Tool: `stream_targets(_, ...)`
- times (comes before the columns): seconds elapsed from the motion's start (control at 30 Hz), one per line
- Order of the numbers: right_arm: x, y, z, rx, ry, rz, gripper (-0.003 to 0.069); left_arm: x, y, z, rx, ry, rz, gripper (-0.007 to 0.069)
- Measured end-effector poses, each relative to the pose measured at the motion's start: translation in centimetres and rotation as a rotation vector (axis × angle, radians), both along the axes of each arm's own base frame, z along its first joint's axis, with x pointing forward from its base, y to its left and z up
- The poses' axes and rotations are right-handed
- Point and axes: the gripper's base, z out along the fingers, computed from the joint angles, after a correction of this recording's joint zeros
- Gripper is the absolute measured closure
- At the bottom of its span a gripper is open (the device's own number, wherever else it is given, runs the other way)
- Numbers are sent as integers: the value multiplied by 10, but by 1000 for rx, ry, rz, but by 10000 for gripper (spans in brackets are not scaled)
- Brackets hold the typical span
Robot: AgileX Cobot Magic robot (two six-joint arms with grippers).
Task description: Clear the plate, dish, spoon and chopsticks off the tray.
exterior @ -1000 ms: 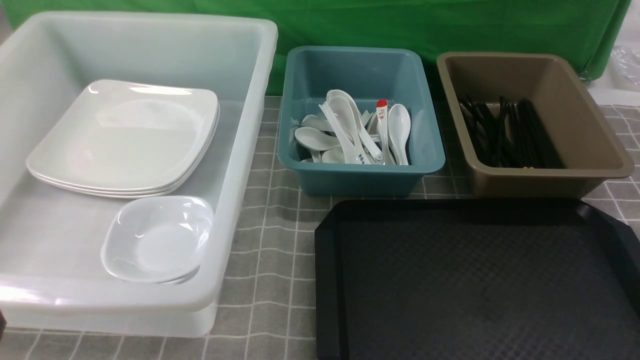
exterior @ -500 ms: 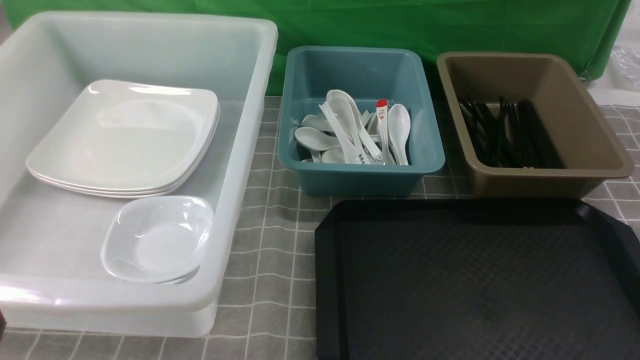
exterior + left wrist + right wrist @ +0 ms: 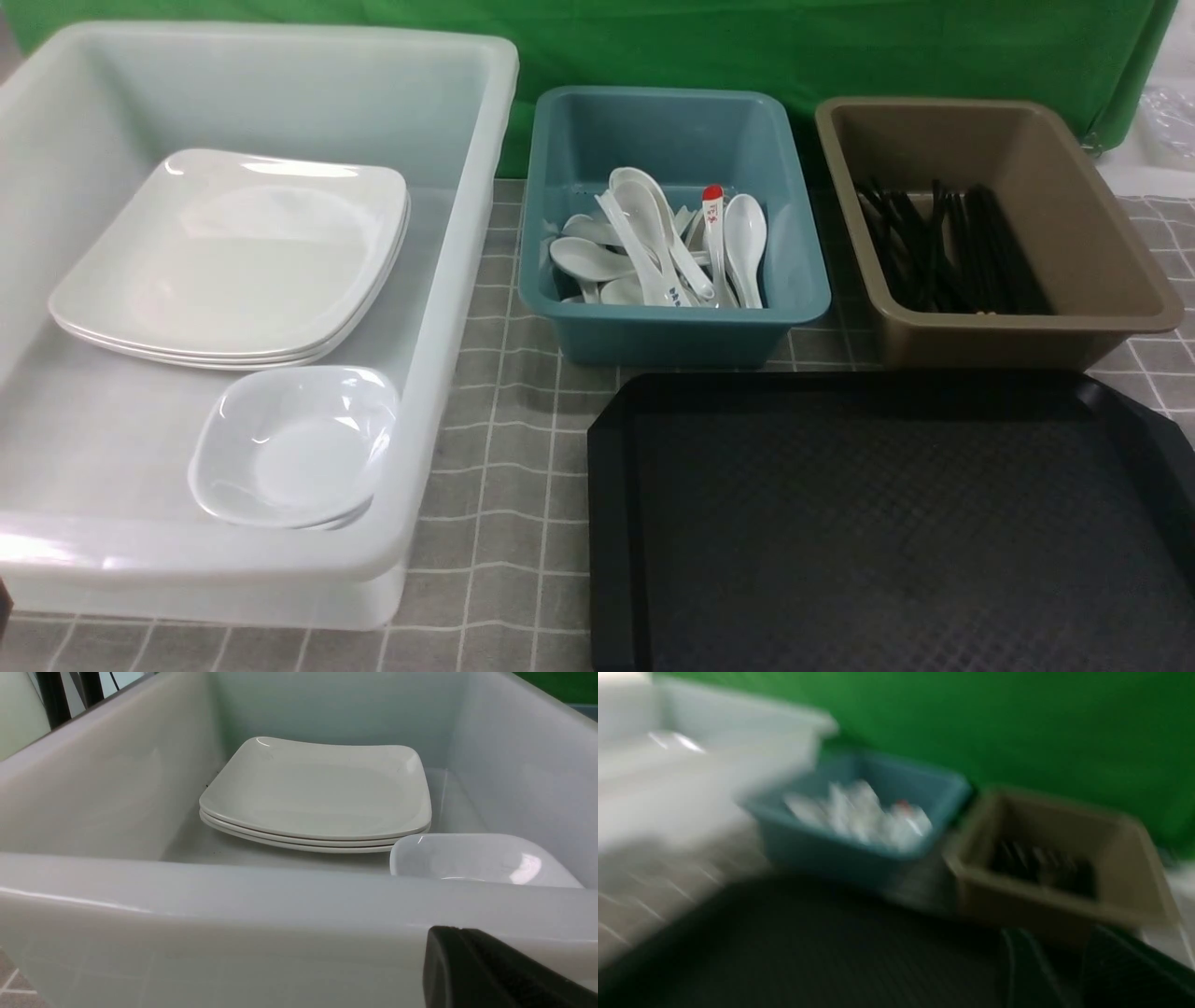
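1. A grey cloth with a white grid (image 3: pixel 495 448) covers the table; a green backdrop (image 3: pixel 747 42) closes the far side
2. The tray (image 3: pixel 896 523) lies near right on the cloth, its textured black surface bare, its left rim just beside the grid squares
3. Far left, a big translucent white tub (image 3: pixel 448 280) holds the plate (image 3: pixel 233 261) atop a stack, with a small white dish (image 3: pixel 294 443) nearer, at the stack's edge
4. A teal tub (image 3: pixel 672 327) at far centre holds white spoons (image 3: pixel 644 247); a brown tub (image 3: pixel 1027 327) far right holds the chopsticks (image 3: pixel 943 252) among other black sticks
5. Strips of cloth separate the white tub from the teal tub and the tray
6. The left gripper (image 3: pixel 495 975), a dark shape outside the white tub's near wall, is closed on nothing
7. The right gripper (image 3: pixel 1059 966) is blurred over the tray's near right part; its jaws are part open
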Motion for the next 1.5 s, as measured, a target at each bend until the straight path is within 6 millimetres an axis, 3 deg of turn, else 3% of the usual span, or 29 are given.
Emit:
stream_targets(0.03, 1, -4, -25, -13, 63, -69, 424, 0, 0, 0, 0, 0, 0, 622)
stream_targets(0.07, 1, -6, -36, -19, 96, -106, 424, 0, 0, 0, 1, 0, 0, 622)
stream_targets(0.17, -4, -12, -54, -31, 153, -204, 424, 0, 0, 0, 1, 0, 0, 622)
stream_targets(1.5, -5, -14, -53, -16, 140, -245, 422, 0, 0, 0, 18, 1, 1, 622)
